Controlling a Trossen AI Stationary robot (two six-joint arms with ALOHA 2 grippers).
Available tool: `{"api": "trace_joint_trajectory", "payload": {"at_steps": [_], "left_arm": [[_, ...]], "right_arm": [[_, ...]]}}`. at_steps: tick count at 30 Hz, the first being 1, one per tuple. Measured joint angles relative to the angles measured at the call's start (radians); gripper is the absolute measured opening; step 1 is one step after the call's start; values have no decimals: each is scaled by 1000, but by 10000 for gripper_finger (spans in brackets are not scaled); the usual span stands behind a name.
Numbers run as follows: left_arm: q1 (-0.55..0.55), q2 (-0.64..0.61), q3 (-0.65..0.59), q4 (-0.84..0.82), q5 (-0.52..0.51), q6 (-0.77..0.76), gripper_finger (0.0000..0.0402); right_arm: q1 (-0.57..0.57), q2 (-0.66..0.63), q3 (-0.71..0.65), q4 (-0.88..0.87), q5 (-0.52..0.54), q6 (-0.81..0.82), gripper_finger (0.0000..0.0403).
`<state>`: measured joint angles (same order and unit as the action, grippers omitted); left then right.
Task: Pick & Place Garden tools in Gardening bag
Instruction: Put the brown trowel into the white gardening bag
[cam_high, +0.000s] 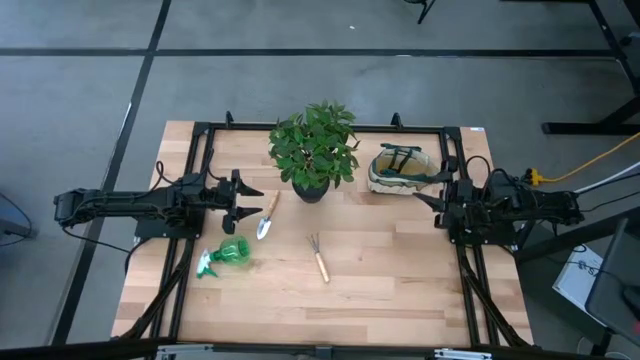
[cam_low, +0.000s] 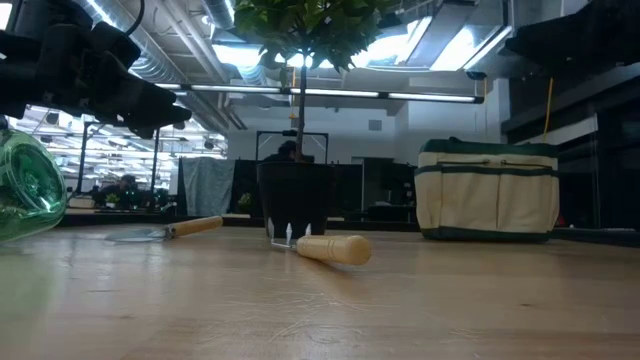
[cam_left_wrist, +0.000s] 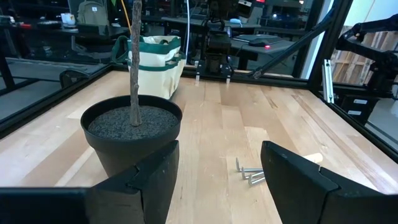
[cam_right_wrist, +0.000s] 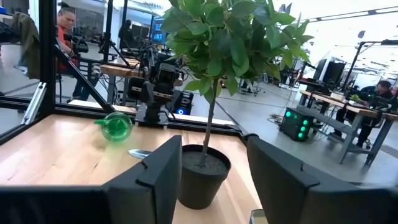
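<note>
A light wooden table (cam_high: 400, 280) holds a cream canvas gardening bag (cam_high: 401, 170) at its far right. A wooden-handled silver trowel (cam_high: 267, 216), wooden-handled pronged rake (cam_high: 318, 257) and translucent green spray bottle (cam_high: 224, 256) lie separately near the middle. The left tool (cam_high: 249, 200) and right tool (cam_high: 424, 188) both hover with fingers apart, empty.

One trowel (cam_high: 267, 216), one rake (cam_high: 318, 257), one spray bottle (cam_high: 226, 255), one bag (cam_high: 402, 170), one plant (cam_high: 314, 146).

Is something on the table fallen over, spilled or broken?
Only the spray bottle looks odd: it lies on its side near the left gripper. No spill shows. The trowel and rake lie flat; the plant and bag stand upright.
</note>
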<state>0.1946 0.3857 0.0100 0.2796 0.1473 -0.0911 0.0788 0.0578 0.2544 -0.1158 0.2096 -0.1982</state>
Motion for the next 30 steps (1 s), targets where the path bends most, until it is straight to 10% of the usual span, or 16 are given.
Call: {"api": "trace_joint_trajectory", "payload": {"at_steps": [30], "left_arm": [[0, 0, 0, -47, 0, 0, 224]], "right_arm": [[0, 0, 0, -1, -3, 0, 185]]}}
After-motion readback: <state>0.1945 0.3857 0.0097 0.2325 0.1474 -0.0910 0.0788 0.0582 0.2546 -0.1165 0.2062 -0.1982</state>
